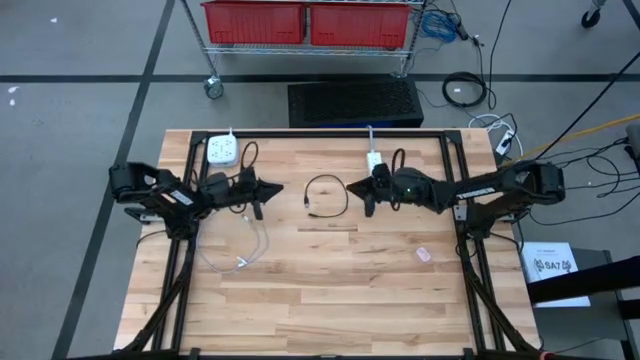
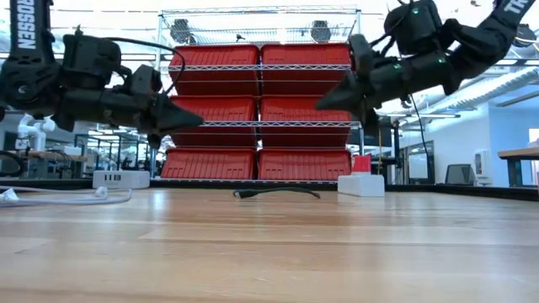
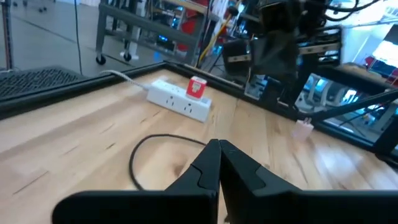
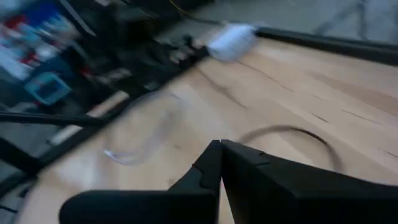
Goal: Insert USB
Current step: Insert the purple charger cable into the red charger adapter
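A short black USB cable (image 1: 325,196) lies in a loose loop on the wooden table between my two grippers; it also shows in the low view (image 2: 278,193). A white power strip (image 1: 374,160) with a red tag (image 3: 197,87) lies at the table's far side. My left gripper (image 1: 272,188) hangs shut above the table, left of the cable, pointing level toward it. My right gripper (image 1: 354,187) hangs shut to the cable's right, pointing slightly down. Neither holds anything.
A white charging hub (image 1: 222,150) sits at the far left corner. A white cable (image 1: 245,252) lies slack on the table's left half. A small pink object (image 1: 423,254) lies on the right half. A black frame (image 1: 320,133) borders the table's far edge.
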{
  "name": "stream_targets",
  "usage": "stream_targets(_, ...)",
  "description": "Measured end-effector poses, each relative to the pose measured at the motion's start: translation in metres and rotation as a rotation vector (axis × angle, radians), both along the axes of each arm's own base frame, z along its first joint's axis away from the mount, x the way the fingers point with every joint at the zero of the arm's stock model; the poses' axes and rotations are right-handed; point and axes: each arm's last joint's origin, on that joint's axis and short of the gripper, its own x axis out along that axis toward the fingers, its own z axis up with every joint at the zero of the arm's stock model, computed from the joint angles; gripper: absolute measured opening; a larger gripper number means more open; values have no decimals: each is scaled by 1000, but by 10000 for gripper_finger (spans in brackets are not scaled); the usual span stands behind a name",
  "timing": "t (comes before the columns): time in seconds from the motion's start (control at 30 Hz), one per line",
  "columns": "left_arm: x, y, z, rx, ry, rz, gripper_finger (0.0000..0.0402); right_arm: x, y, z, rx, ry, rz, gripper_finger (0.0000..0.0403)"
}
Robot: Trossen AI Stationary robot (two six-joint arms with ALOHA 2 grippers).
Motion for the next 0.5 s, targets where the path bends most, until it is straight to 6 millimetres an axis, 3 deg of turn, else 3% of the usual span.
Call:
stream_targets(0.27, 1, 1, 1, 7, -6, 14, 13, 40, 0, 6, 45, -46, 73, 3)
stream_targets(0.5, 0, 8, 4, 15, -28, 47, 13, 79, -7, -6, 95, 128, 83, 60)
